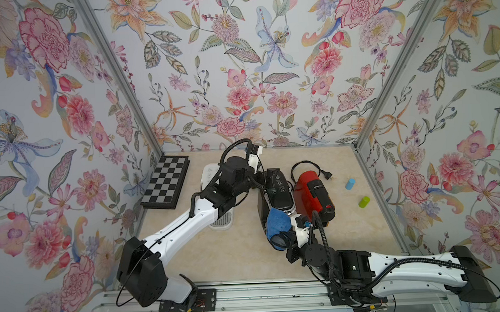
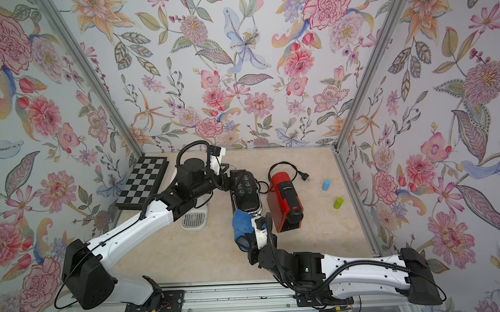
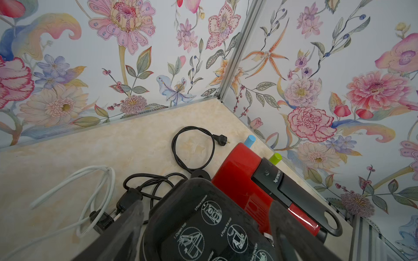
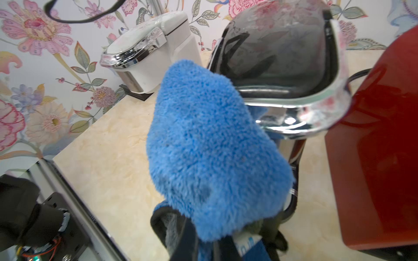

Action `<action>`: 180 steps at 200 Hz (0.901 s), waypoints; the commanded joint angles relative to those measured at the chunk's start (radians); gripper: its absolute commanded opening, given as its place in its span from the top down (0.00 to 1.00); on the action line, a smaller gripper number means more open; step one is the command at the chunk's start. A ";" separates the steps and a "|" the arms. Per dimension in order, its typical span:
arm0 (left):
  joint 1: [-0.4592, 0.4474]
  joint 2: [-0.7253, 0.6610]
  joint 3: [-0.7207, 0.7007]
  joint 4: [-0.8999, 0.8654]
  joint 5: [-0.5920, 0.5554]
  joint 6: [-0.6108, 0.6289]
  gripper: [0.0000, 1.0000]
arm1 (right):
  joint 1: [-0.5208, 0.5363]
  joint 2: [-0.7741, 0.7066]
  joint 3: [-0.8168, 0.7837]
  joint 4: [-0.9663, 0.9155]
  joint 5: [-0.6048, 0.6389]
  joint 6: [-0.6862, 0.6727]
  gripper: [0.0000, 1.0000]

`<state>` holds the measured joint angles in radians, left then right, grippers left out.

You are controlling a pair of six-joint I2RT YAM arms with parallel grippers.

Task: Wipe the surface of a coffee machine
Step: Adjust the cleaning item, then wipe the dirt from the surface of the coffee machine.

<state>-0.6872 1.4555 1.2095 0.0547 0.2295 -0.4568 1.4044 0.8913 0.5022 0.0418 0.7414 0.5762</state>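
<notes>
Blue cloth (image 4: 210, 146) at blk machine (image 1: 278, 191); red machine (image 1: 307, 193) adj.

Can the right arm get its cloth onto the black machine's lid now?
Probably yes: the blue cloth in the right gripper sits at the front of the black machine, its lid bare ahead. The open left gripper straddles the rear end, likely blocking it.

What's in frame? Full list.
black coffee machine: 1, black, table centre
red coffee machine: 1, red, beside black one
white coffee machine: 1, white, left of black one
blue cloth: 1, blue, at black machine's front
chessboard: 1, black-grey, rear left
blue cylinder: 1, blue, far right
green cylinder: 1, green, far right
black cords: 2, black, behind machines
white cord: 1, white, behind machines
left claw: 1, black, open around black machine
right claw: 1, black, shut on blue cloth
</notes>
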 commanded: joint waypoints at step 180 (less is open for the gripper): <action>-0.026 0.082 -0.025 -0.122 -0.040 0.105 0.06 | 0.009 0.006 -0.034 0.013 0.208 0.166 1.00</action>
<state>-0.7055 1.5116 1.1660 0.0071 0.1955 -0.3805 1.3678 0.8574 0.4042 0.0277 0.8841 0.7559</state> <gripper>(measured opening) 0.929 0.095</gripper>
